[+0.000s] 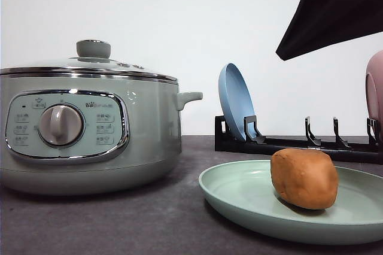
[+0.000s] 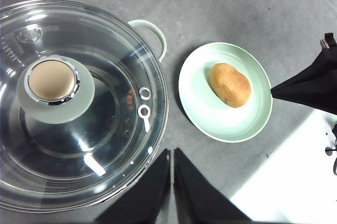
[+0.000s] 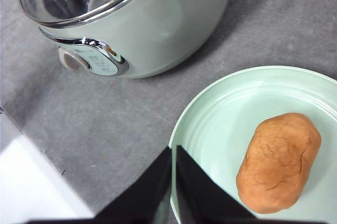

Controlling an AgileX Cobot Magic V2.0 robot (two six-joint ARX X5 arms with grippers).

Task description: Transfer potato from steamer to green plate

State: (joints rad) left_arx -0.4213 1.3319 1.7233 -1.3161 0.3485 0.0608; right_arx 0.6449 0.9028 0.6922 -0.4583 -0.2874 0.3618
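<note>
The orange-brown potato (image 1: 304, 178) (image 2: 230, 84) (image 3: 279, 161) lies on the pale green plate (image 1: 239, 198) (image 2: 210, 116) (image 3: 221, 119), to the right of the steamer (image 1: 90, 132) (image 2: 79, 103) (image 3: 126, 24). The steamer stands with its glass lid on, knob (image 2: 51, 81) on top. My left gripper (image 2: 172, 182) hovers high above the table between steamer and plate, fingers together, holding nothing. My right gripper (image 3: 173, 182) hangs over the plate's near rim beside the potato, also shut and empty. A black part of an arm (image 1: 335, 9) shows at the upper right of the front view.
A black dish rack (image 1: 299, 141) stands behind the plate with a blue plate (image 1: 235, 102) upright in it and a pink dish (image 1: 375, 90) at its right end. The steamer's side handle (image 1: 188, 97) points toward the rack. White surface (image 2: 295, 182) borders the grey tabletop.
</note>
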